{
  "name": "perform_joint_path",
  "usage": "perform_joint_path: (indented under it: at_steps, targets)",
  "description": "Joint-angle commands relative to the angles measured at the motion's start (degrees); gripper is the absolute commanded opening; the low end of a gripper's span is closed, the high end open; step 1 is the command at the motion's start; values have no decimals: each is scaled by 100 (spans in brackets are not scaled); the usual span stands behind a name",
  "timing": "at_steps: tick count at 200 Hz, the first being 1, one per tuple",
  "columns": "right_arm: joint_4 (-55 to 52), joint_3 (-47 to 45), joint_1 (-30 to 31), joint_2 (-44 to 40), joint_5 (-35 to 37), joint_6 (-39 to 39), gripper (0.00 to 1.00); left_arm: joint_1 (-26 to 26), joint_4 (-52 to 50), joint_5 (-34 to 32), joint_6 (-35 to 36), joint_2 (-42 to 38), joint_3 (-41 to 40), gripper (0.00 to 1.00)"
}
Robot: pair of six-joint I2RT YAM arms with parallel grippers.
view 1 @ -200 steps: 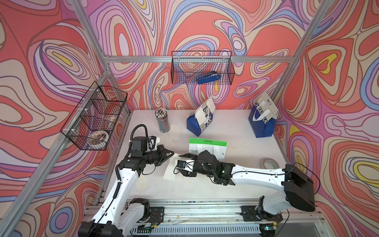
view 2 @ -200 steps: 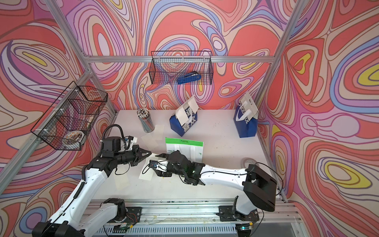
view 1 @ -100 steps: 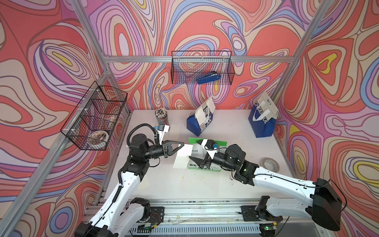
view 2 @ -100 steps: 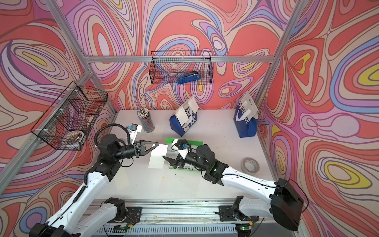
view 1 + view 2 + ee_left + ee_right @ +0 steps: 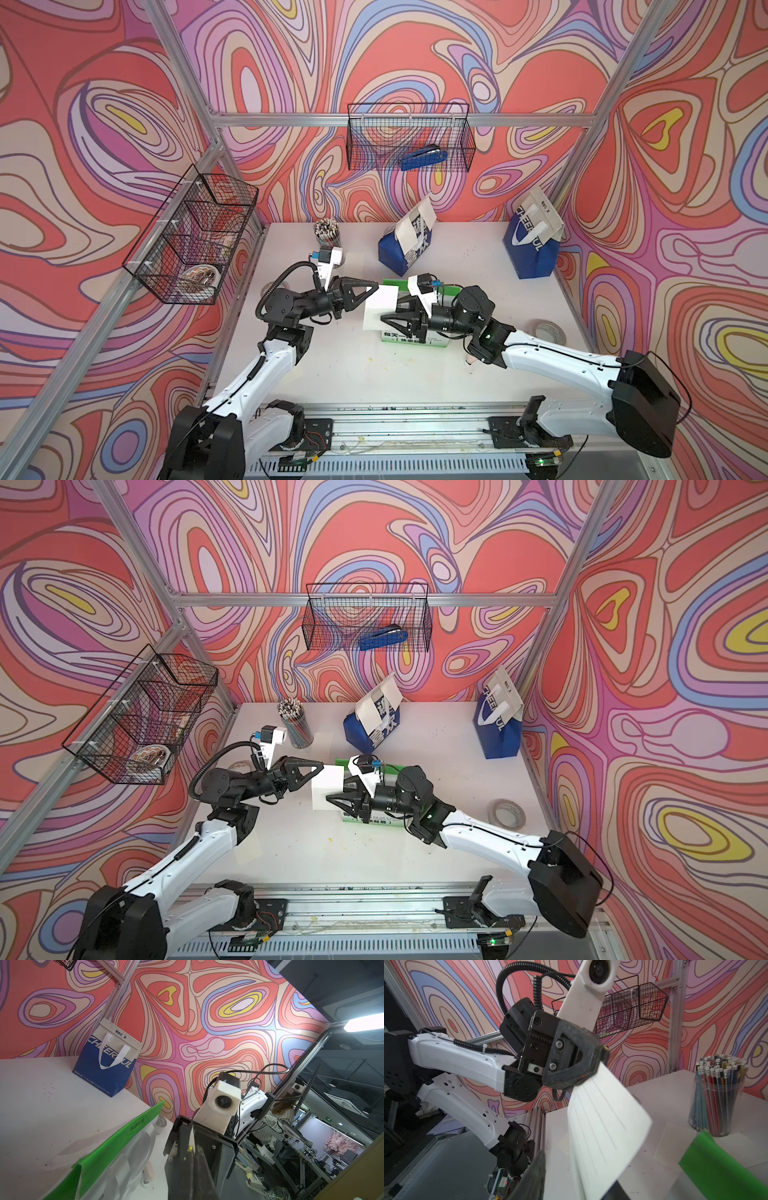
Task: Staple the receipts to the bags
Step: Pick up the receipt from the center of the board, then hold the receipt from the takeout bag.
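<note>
Left hand [image 5: 376, 286] — pinching receipt [image 5: 379, 304] | thin, white, lined rectangle

Worktop rundown, back row to front!
Along the back of the worktop [image 5: 374, 374]: pencil cup [image 5: 327, 232] left, character bag [image 5: 405, 249] centre, CHEERFUL bag [image 5: 530, 249] right. Stapler [image 5: 424, 159] sits in the back-wall basket [image 5: 365, 141], and there's a side basket [image 5: 191, 237] on the left wall. Mid-worktop, the flat bag [image 5: 415, 337] lies beneath a receipt [image 5: 380, 307], with the left claw [image 5: 375, 285] and right claw [image 5: 388, 311] either side. Tape roll [image 5: 548, 331] is near the right edge.

Top views overhead; wrist views close, facing each other.
</note>
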Motion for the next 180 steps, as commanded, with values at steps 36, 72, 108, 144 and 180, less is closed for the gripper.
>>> perform_joint_path:
  at_steps: [36, 72, 108, 144, 180]
  targets:
    - [262, -46, -161, 124, -284, 870, 0, -51, 939, 58, -57, 196, -45, 71]
    - [-181, -551, -162, -333, 749, 941, 0, 270, -936, -893, 1581, 47, -162, 100]
    - [-876, -555, -169, -534, 1181, 709, 0, 247, -2468, -649, 3124, 270, 258, 100]
    - [-783, -606, -280, -420, 1160, 804, 0, 174, -1334, 198, 3208, 1010, 389, 100]
    - [-469, -648, -447, -298, 1086, 977, 0, 133, 35, 652, 2374, 1961, 779, 83]
